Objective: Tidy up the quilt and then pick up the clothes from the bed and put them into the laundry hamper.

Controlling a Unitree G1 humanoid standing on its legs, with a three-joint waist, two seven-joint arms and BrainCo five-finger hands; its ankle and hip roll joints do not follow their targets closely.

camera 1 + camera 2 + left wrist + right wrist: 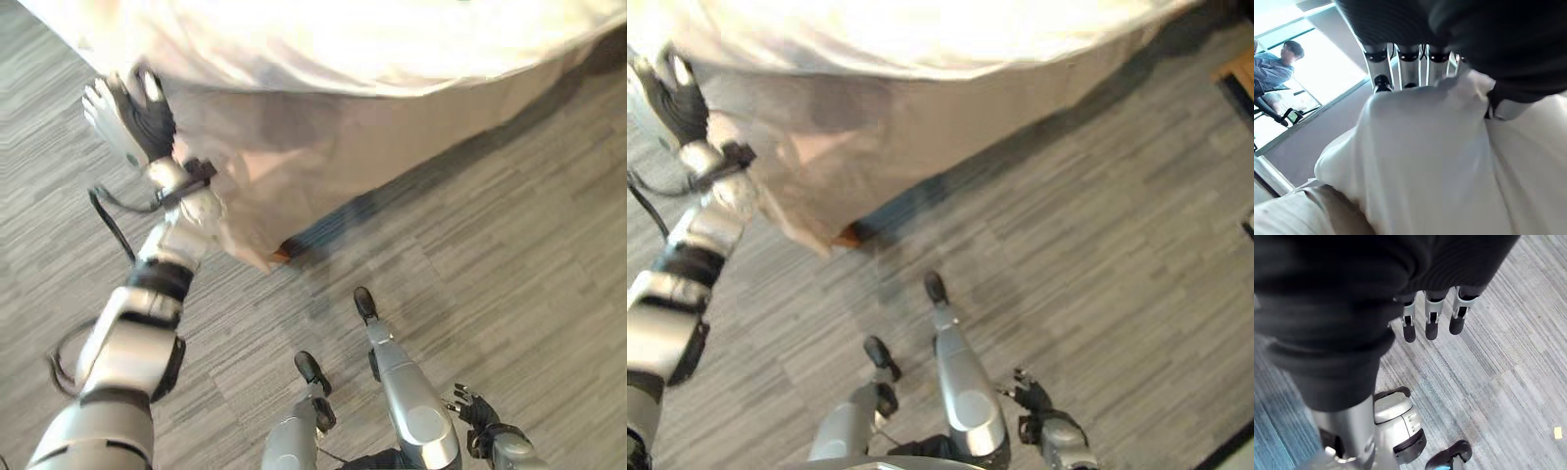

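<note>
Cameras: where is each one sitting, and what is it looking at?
Left eye view: on the head, looking down at the white quilt over the bed's edge; left hand at the quilt.
Right eye view: beside it, same scene; right hand low over the floor.
Left wrist view: along the left hand, fingers curled into quilt; a person sits behind.
Right wrist view: along the relaxed right hand, at floor.

grey striped carpet floor (509,255); seated person (1276,66) by bright window (1327,73).
</note>
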